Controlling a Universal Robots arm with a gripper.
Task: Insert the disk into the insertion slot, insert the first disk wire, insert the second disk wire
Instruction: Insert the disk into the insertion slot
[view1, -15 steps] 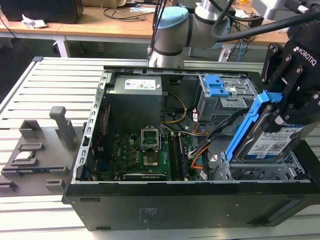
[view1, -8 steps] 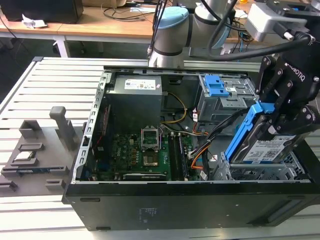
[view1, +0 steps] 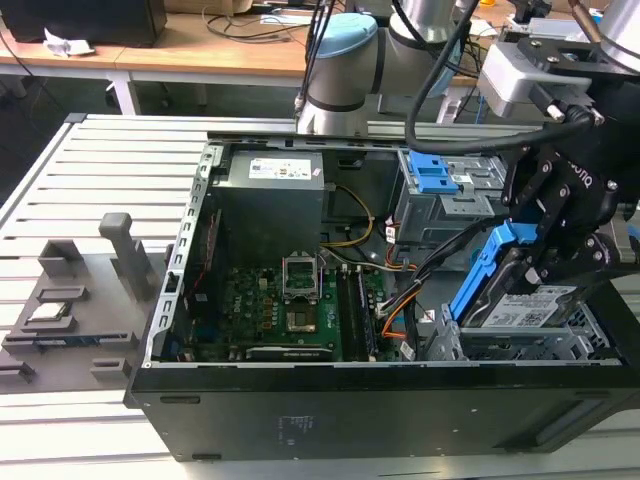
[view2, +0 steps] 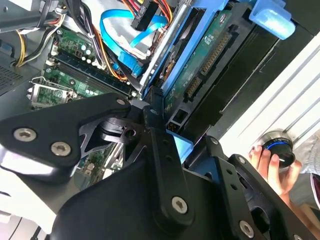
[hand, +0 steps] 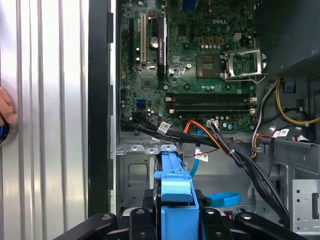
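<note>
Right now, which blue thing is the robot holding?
The disk in its blue frame, tilted between the jaws. The blue latch sits apart on the taller cage.

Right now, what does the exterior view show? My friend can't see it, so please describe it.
A black end effector grips the disk, silver in a blue carrier, tilted over the insertion slot at the exterior view's right of an open computer case. A green motherboard lies in the middle.
</note>
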